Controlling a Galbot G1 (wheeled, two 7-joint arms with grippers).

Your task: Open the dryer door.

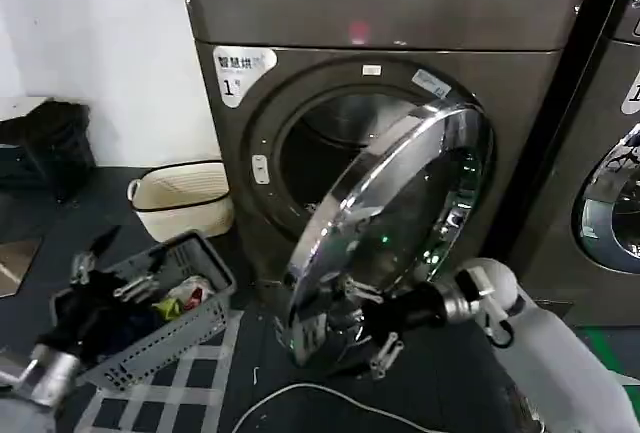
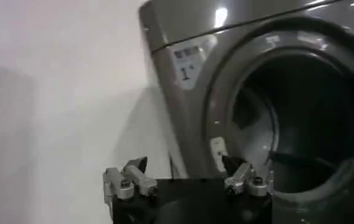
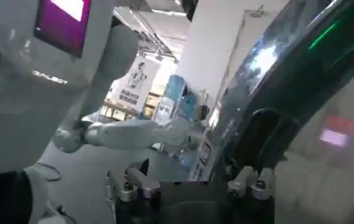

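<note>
1. The door [image 1: 385, 228] stands swung well out from the dryer [image 1: 400, 73]; its lower edge is hidden behind the right gripper [image 1: 365, 338].
2. Right gripper sits at the door's lower rim, fingers apart, contact unclear.
3. Left gripper [image 1: 100, 273], fingers apart, hangs over the basket [image 1: 195, 318].

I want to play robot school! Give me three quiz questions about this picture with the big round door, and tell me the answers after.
1. True or false: the dryer door is swung open, so the dark drum opening shows.
2. Which pincer is down by the door's lower edge? A) left pincer B) right pincer
3. Fill in: a grey ____ of small items sits on the floor beside the machine.

Key
1. True.
2. B: the right pincer is at the door's lower rim; the left pincer hovers open over the grey basket.
3. Basket.
</note>
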